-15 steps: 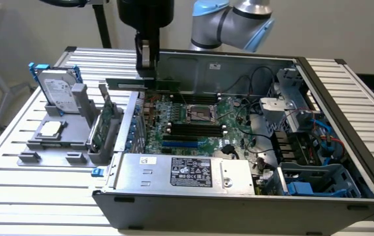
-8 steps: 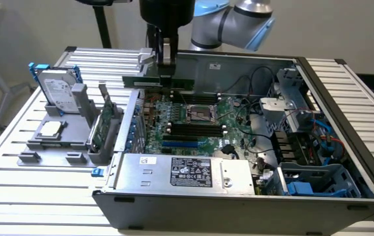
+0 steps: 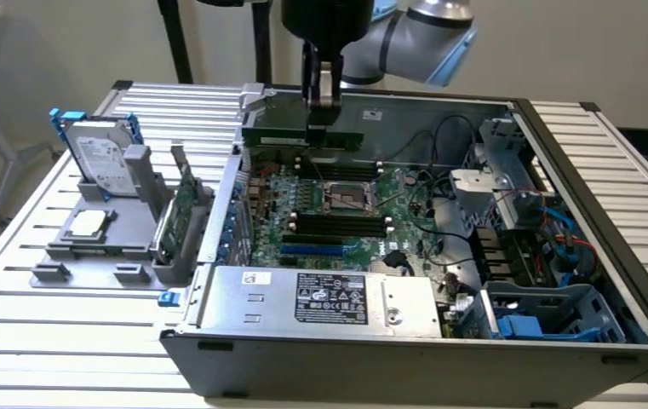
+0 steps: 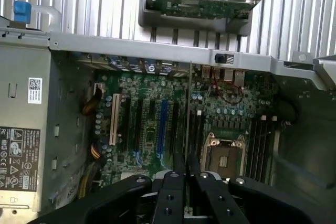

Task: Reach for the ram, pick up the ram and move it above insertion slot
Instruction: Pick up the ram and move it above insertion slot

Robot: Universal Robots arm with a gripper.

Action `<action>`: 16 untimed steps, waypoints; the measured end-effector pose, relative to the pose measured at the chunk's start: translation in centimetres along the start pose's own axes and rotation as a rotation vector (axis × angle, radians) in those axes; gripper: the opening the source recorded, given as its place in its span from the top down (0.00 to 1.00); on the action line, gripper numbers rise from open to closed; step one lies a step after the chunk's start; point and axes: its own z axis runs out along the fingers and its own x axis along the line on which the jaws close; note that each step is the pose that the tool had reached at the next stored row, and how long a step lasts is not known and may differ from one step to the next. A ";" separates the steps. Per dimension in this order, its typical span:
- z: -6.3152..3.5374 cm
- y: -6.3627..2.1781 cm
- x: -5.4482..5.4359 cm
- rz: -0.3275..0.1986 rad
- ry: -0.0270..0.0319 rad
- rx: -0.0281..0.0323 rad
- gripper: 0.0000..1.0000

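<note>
Ram [image 3: 303, 137] is hanging edge-down in the hand [image 3: 321, 108], which is pinching it tight. Both are hovering inside the open case [image 3: 596, 256], over the motherboard [image 3: 335, 213].

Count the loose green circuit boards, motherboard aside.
2: the ram in the gripper above the motherboard; the expansion card in the grey rack. Others may be hidden.
</note>
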 end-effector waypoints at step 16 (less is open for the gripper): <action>0.92 -3.84 -3.3 0.000 0.0001 0.0000 0.87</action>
